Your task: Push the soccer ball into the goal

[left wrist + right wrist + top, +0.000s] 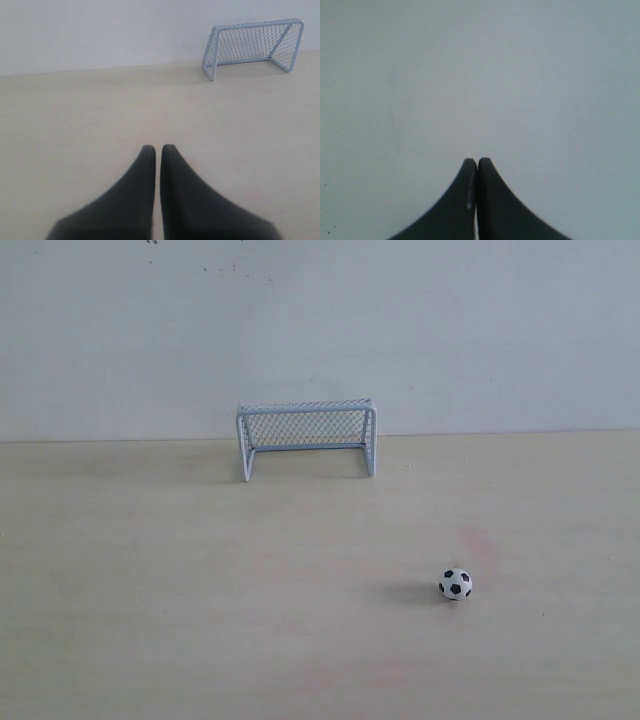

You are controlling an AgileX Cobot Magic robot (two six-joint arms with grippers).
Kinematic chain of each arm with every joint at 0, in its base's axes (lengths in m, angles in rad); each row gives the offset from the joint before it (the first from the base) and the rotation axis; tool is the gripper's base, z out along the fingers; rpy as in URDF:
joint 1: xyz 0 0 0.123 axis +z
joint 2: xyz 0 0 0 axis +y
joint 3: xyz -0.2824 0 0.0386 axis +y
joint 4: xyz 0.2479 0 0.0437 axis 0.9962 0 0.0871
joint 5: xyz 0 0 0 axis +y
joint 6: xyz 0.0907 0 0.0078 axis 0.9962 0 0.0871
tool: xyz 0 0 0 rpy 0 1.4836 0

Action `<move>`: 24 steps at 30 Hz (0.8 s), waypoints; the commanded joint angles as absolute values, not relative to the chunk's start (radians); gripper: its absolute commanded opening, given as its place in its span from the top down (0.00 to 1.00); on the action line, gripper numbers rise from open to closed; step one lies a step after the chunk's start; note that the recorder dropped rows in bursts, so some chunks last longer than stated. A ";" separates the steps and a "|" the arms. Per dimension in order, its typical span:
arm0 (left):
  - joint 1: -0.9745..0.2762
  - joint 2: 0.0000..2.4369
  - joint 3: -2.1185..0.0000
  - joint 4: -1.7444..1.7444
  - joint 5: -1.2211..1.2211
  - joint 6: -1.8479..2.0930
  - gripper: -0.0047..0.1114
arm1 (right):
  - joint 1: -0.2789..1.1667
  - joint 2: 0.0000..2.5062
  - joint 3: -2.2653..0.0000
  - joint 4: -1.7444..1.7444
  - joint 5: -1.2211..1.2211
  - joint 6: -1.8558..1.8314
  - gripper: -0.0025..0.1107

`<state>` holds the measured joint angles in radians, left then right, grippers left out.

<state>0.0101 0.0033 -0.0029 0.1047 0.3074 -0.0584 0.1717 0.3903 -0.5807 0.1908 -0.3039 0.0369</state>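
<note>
In the exterior view the goal stands on the pale table with its back near the wall. Its net holds nothing. The soccer ball lies well in front of the goal's mouth and out past its right-hand post, and neither arm shows here. In the left wrist view the left gripper has its fingers drawn together with only a thin slit between them, gripping nothing. The goal sits well ahead of it and off to one side, with no ball in sight. In the right wrist view the right gripper is closed tip to tip and empty, facing a plain grey surface, so neither ball nor goal can be placed from it. The likely risk is a push straight ahead or off-centre. The ball would probably roll wide of the goal's near post, or strike the frame and shift the light goal.
</note>
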 commanded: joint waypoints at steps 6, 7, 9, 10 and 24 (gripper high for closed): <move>0.013 0.000 0.000 0.106 0.307 -0.056 0.92 | 0.170 0.872 -1.075 0.099 0.525 -0.330 0.98; 0.013 0.000 0.000 0.106 0.307 -0.056 0.92 | 0.170 0.927 -1.119 0.066 0.617 -0.331 0.98; 0.013 0.000 0.000 0.106 0.307 -0.056 0.92 | 0.170 1.021 -1.188 -0.012 0.765 -0.331 0.98; 0.013 0.000 0.000 0.106 0.307 -0.056 0.92 | 0.170 1.069 -1.212 -0.064 0.824 -0.331 0.98; 0.013 0.000 0.000 0.106 0.307 -0.056 0.92 | 0.172 1.400 -1.233 -0.200 1.065 -1.058 0.98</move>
